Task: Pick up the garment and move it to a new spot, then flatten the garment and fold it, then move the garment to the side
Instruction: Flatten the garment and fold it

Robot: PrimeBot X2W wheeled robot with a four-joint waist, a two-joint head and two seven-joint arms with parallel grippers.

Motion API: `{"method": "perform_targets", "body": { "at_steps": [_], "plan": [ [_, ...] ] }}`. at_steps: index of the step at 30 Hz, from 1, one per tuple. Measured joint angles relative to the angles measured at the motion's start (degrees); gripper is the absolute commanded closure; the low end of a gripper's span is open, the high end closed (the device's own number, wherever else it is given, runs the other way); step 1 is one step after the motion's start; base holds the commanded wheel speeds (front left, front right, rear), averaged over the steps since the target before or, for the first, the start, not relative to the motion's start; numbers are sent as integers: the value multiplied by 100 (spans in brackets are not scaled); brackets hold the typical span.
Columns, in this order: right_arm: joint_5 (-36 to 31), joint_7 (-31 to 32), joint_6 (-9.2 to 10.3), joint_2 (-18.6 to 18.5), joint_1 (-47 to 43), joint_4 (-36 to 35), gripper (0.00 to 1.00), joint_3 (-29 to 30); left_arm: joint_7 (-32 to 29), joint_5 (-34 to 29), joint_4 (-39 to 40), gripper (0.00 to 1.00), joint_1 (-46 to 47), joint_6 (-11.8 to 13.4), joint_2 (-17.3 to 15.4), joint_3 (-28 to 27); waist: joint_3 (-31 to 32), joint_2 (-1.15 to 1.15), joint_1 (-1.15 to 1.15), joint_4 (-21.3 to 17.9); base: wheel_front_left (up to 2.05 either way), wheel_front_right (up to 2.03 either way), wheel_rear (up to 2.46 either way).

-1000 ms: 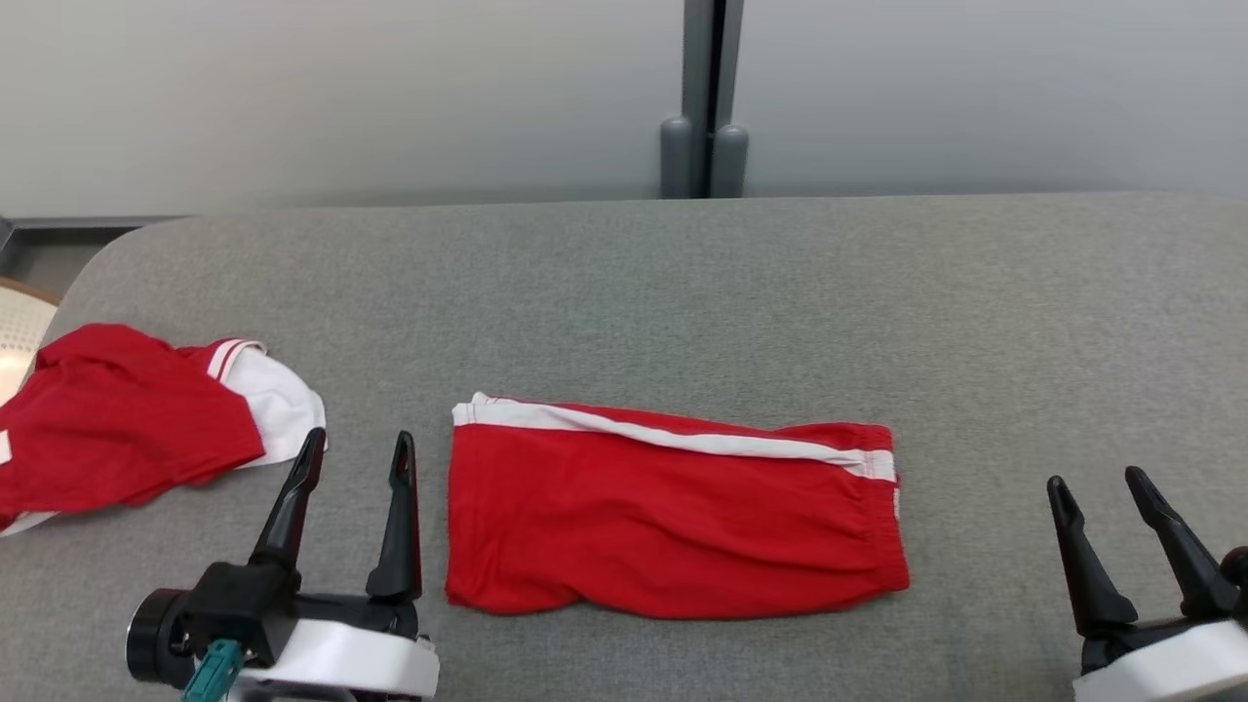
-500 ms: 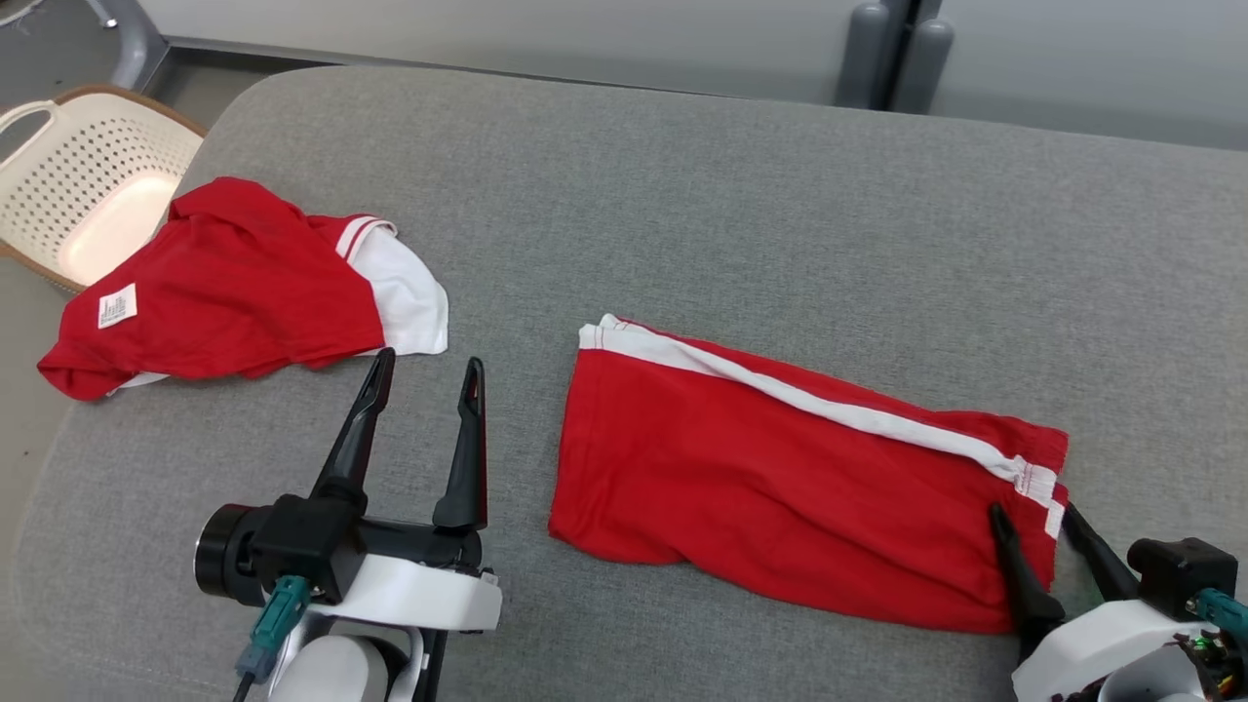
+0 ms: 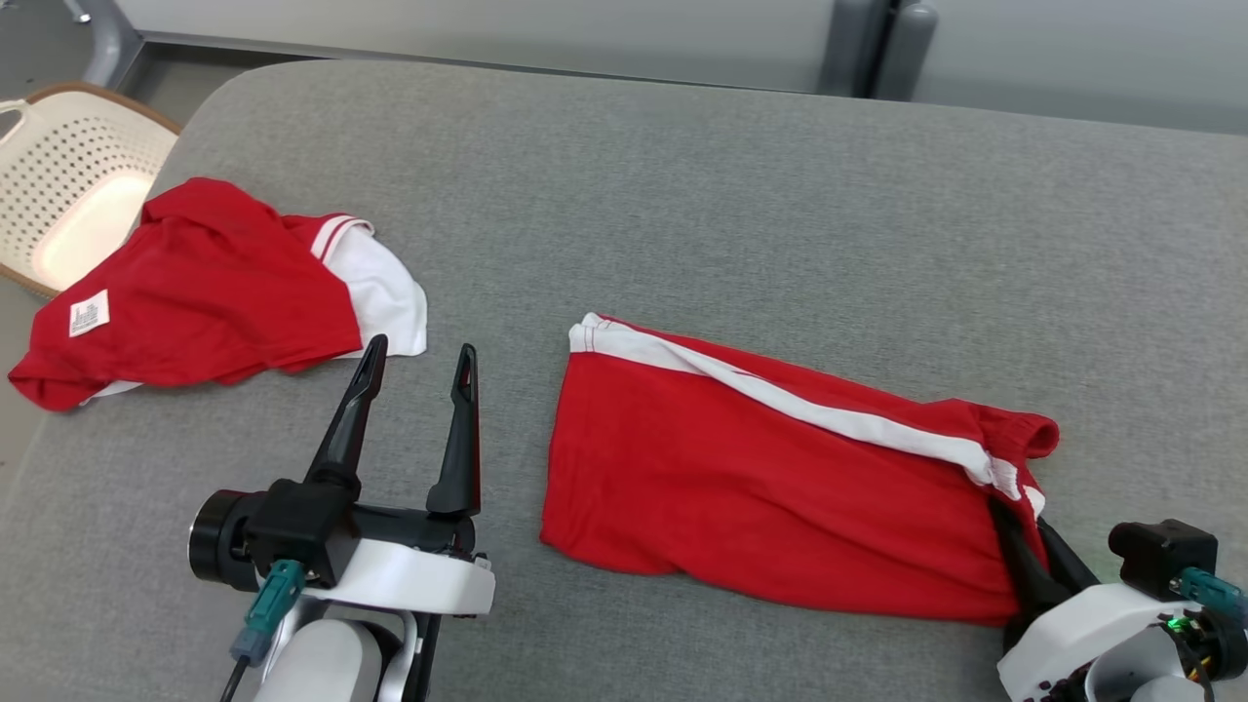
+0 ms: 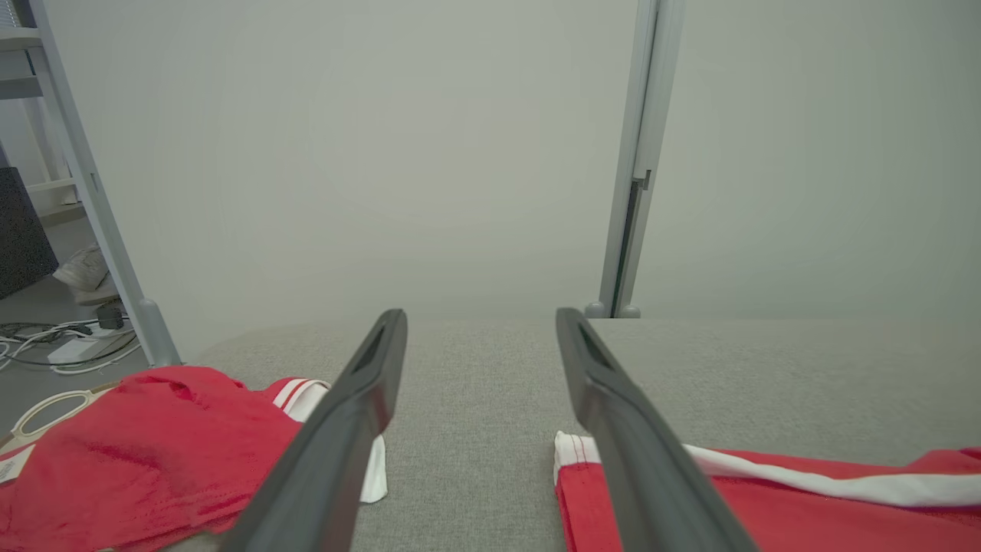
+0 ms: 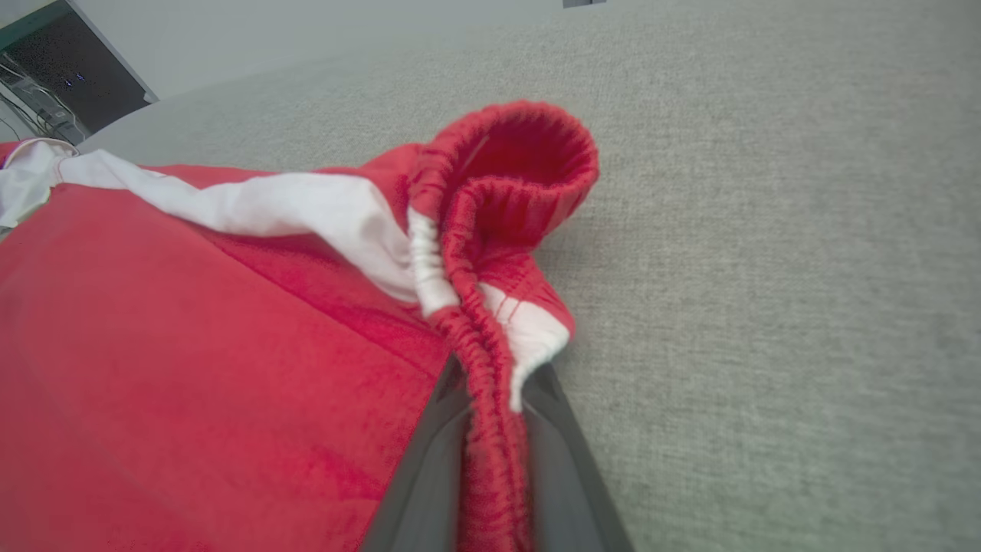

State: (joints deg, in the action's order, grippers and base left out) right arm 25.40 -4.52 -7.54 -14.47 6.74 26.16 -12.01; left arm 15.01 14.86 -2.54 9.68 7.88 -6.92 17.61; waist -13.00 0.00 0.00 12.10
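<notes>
Grey padded table (image 3: 682,175) bears red shorts (image 3: 741,487), waistband pinched by right gripper (image 3: 1026,534); left gripper (image 3: 421,347) gapes empty

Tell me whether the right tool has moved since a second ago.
Yes: right tool went left across the table onto the shorts, gripping the waistband.

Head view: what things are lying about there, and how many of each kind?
shorts: 1
shirt: 1
basket: 1
Total: 3
</notes>
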Motion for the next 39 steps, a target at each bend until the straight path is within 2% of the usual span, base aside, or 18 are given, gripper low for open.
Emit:
{"method": "perform_targets", "body": {
  "at_steps": [4,12,18,25,29,34,39],
  "plan": [
    [20,41,-4,-138,-20,-171,100,-34,7,-7,-18,0,-5,-63,8,-94,37,0,0,-182,0,0,0],
    [227,100,-2,-689,-498,-523,100,447,7,-57,-122,0,-87,-154,-25,-197,216,0,0,-620,0,0,0],
    [521,360,-1,-699,-569,-1057,100,436,8,-73,-137,0,-112,-172,-57,-235,319,0,0,-870,0,0,0],
    [1477,1122,4,-513,-419,-2011,100,-21,8,-82,-174,0,-77,-199,-31,-190,283,0,0,-835,0,0,0],
    [1934,1607,5,-225,-156,-2293,100,-471,8,-85,-199,0,47,-232,22,-126,205,0,0,-693,0,0,0],
    [2090,1859,5,123,296,-1936,100,-1069,9,-93,-277,0,158,-279,108,0,94,0,0,-448,0,0,0],
    [2153,1683,5,343,652,-1317,100,-1332,8,-93,-365,0,253,-316,196,83,9,0,0,-207,0,0,0]
  ]
}}
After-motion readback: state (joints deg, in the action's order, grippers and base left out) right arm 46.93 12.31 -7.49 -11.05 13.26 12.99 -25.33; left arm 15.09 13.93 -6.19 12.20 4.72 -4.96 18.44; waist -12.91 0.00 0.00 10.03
